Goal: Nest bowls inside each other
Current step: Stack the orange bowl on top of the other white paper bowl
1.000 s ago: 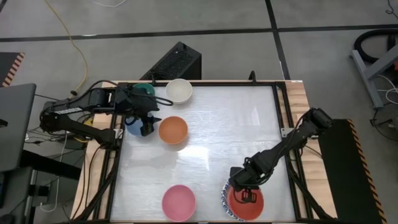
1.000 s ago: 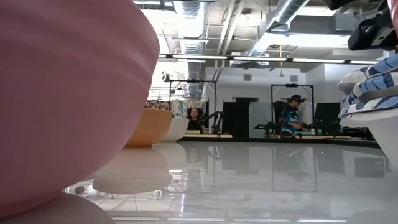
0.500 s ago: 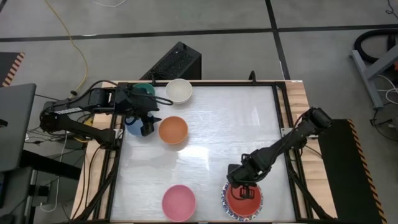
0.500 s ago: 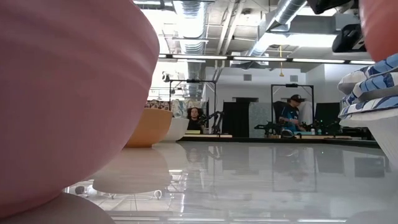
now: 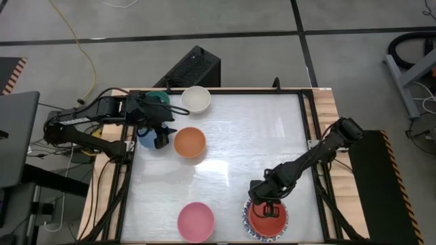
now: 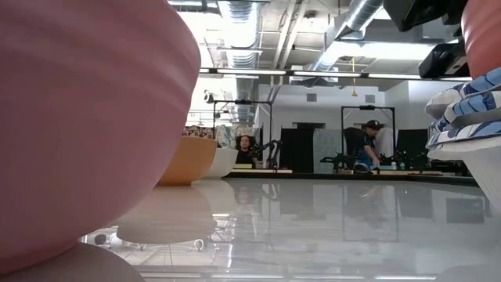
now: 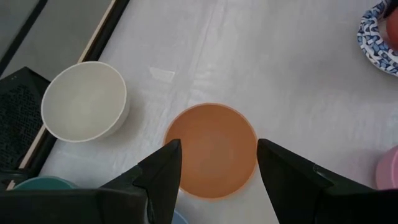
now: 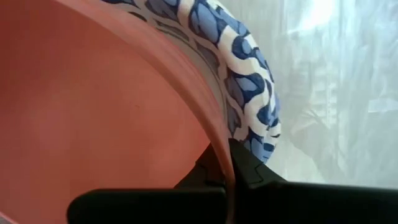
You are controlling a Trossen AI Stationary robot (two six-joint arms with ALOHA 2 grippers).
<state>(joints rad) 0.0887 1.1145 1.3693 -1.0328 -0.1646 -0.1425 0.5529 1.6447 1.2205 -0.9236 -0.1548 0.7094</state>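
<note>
Pinching red bowl [image 5: 267, 219] rim, right gripper [image 5: 268, 209] clamped (bowl inside patterned stack [image 5: 246, 221]), left gripper [image 5: 161, 128] spread.

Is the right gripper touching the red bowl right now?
Touching. The right wrist view shows the right gripper shut on the rim of the red bowl, one finger on each side of the wall, above the patterned bowls.

No readable text, labels, brands, numbers or signs in any view. Bowls carry only plain colour or blue-and-white pattern, no lettering. Table bare of markings. Room behind table shows nothing legible.
</note>
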